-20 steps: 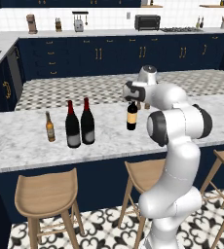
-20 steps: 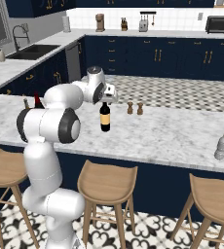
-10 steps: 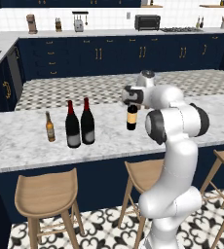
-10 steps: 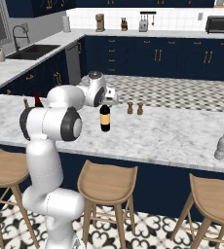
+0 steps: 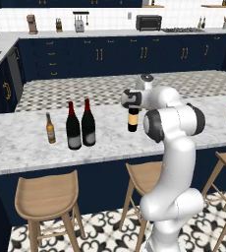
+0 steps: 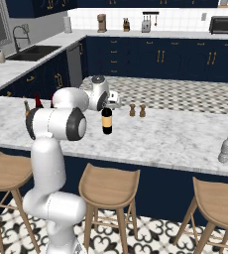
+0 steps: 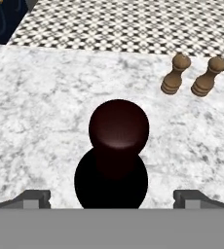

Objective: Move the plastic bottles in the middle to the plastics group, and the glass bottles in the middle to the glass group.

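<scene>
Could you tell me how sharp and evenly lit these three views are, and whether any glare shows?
Left base view: sharp, flat even light. Right base view: the same. Hand view: the wine bottle has a soft highlight on its top, its body a flat black blob; the counter is crisp.

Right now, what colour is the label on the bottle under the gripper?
Cream-yellow, on the dark wine bottle; the right base view shows it best.
</scene>
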